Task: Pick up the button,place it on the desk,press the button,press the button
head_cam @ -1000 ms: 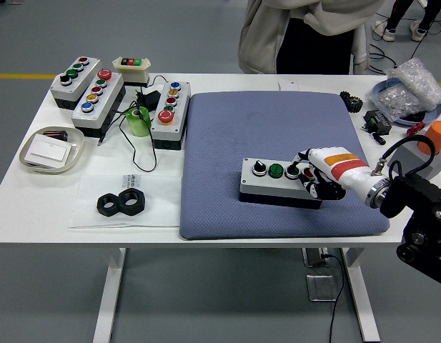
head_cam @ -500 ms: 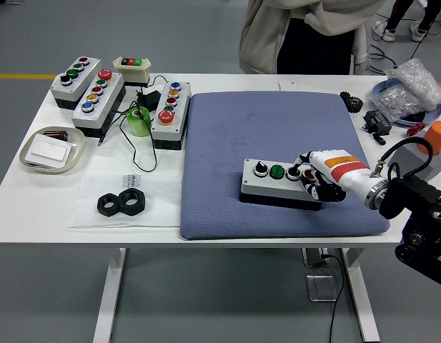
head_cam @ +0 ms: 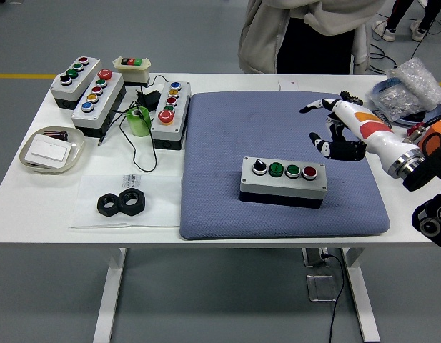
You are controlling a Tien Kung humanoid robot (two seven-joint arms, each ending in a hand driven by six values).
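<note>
A grey button box (head_cam: 283, 181) lies on the blue-grey mat (head_cam: 277, 128), near its front. It carries a black knob, two green buttons and a red button at its right end. My right hand (head_cam: 333, 127) hovers above the mat behind and to the right of the box. Its fingers are spread and hold nothing. It is clear of the box. The left arm is out of view.
Three more button boxes (head_cam: 170, 112) and a small switch box (head_cam: 131, 69) stand at the back left, with green tape (head_cam: 139, 121), a tray (head_cam: 51, 150) and black nuts (head_cam: 122, 203). Bagged parts (head_cam: 412, 86) and an orange object (head_cam: 437, 134) sit at the right. A person (head_cam: 306, 32) stands behind the table.
My right hand has lifted off the red-button end of the box and moved up and back to the right, fingers opening. The box stays in place.
</note>
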